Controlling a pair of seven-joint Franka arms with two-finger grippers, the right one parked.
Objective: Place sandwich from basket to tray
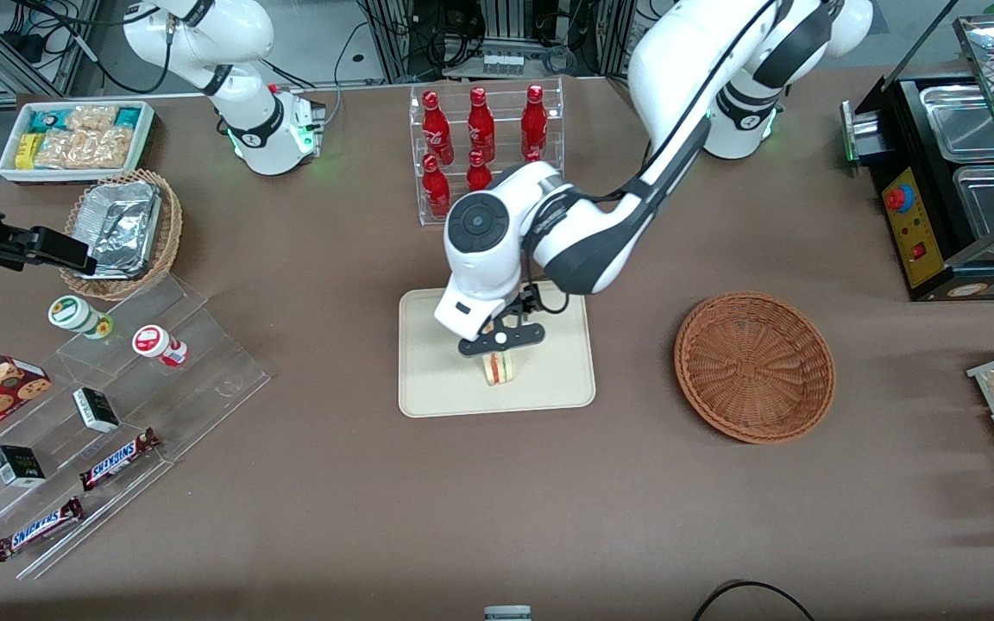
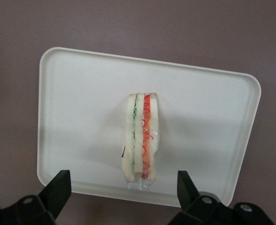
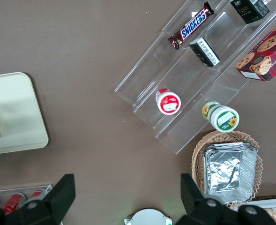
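Observation:
The sandwich (image 1: 501,368) stands on its edge on the cream tray (image 1: 428,379), near the tray's middle, with its red, orange and green layers showing. In the left wrist view the sandwich (image 2: 140,140) rests on the tray (image 2: 81,117). My left gripper (image 1: 501,339) hovers well above the sandwich. It is open, with its fingers (image 2: 58,187) spread wide to either side and touching nothing. The reddish-brown basket (image 1: 754,366) sits empty beside the tray, toward the working arm's end. The right wrist view shows a corner of the tray (image 3: 11,112).
A clear rack of red cola bottles (image 1: 484,142) stands farther from the front camera than the tray. A clear stepped stand (image 1: 117,405) with snacks, a tan basket with foil (image 1: 122,233) and a white bin (image 1: 78,138) lie toward the parked arm's end. A black food warmer (image 1: 946,181) lies toward the working arm's end.

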